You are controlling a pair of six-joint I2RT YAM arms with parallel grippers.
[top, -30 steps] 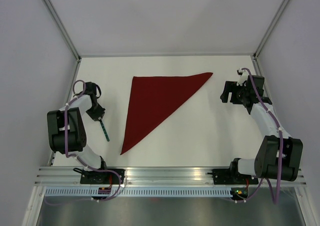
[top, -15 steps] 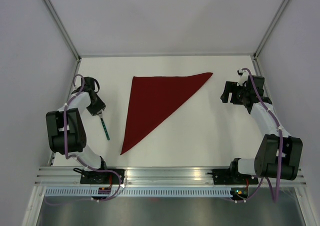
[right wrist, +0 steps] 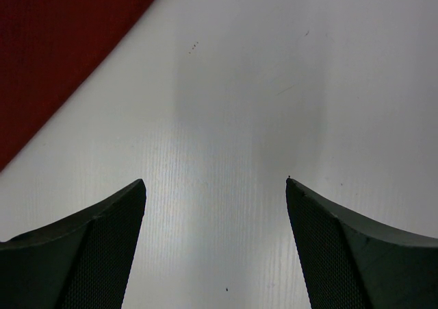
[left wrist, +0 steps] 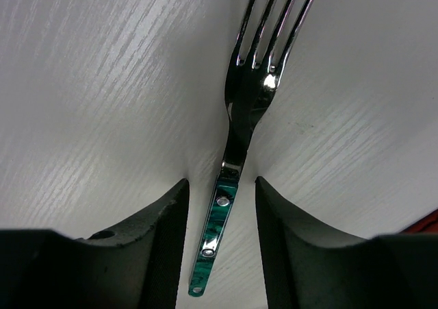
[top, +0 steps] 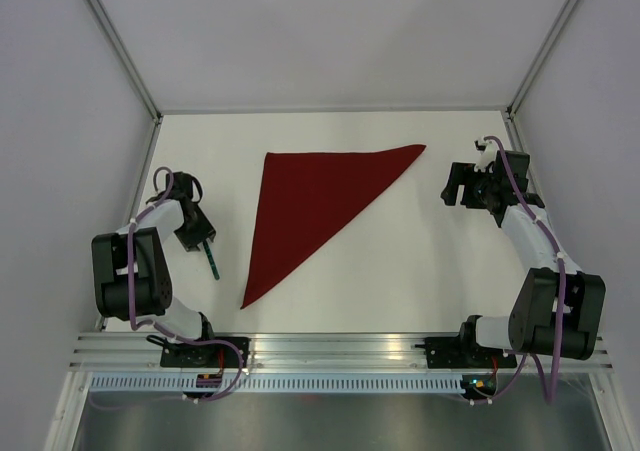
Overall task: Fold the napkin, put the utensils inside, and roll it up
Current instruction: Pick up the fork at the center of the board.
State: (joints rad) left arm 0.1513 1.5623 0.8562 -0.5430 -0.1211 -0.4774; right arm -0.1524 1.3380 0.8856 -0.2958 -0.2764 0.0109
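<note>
On the white counter (top: 400, 271), near its middle, lies the napkin (top: 310, 201), a dark red cloth folded flat into a triangle. One edge runs along the far side, a long slanted edge comes down from the far right corner, and the narrow tip points toward the arm bases.

Left of that tip and clear of the cloth, the fork (top: 211, 261) lies flat on the counter. From above it is only a thin dark sliver, so which end bears the tines is hard to say there. The left wrist view shows the fork (left wrist: 248, 103) plainly: silver tines pointing away from the camera, and a green marbled handle with small rivets. The left fingers (left wrist: 154, 254) stand on either side of that handle with bare counter showing on both sides. They are parted narrowly, touch nothing and hold nothing.

Across the counter, the right fingers (top: 455, 186) sit near the napkin's far right corner without touching it. In the right wrist view these fingers (right wrist: 82, 254) are spread wide with only bare counter between them, and the napkin (right wrist: 48, 42) fills the upper left corner.
</note>
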